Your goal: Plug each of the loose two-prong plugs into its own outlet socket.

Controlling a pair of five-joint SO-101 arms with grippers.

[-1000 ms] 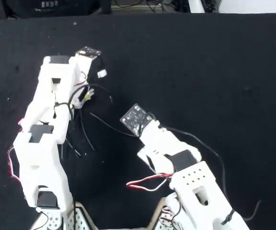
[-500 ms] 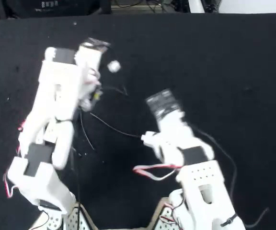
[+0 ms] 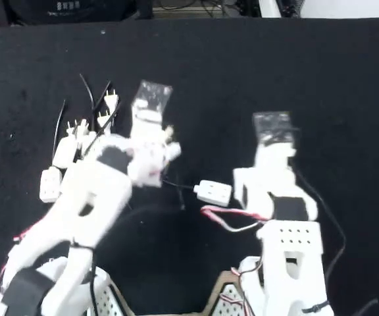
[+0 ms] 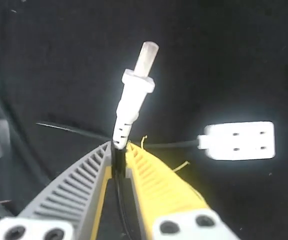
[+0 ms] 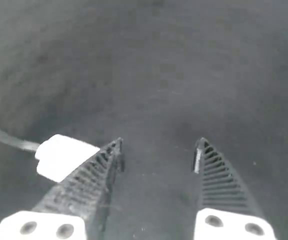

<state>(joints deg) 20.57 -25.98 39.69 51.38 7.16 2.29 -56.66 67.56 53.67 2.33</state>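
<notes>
My left gripper (image 4: pixel 118 147) is shut on the base of a white two-prong plug (image 4: pixel 134 95), which sticks out past the fingertips with its black cord running back between them. To the right of the plug lies a white outlet block (image 4: pixel 239 141) with paired slots. In the high view this outlet block (image 3: pixel 212 192) lies between the two arms, a black cord leading left from it. My right gripper (image 5: pixel 158 152) is open over bare mat, with a white block (image 5: pixel 64 156) just outside one finger. Several loose white plugs (image 3: pixel 64 148) lie at the left.
The whole table (image 3: pixel 347 85) is covered by a black mat. Black cords (image 3: pixel 87 92) from the loose plugs spread at the back left. Red and white wires (image 3: pixel 226 220) hang from the right arm near the outlet block. Clutter lines the far edge.
The left arm swung right and nearer, uncovering the loose plugs at the left. The right arm swung to the right, and the outlet block now shows between the arms.
</notes>
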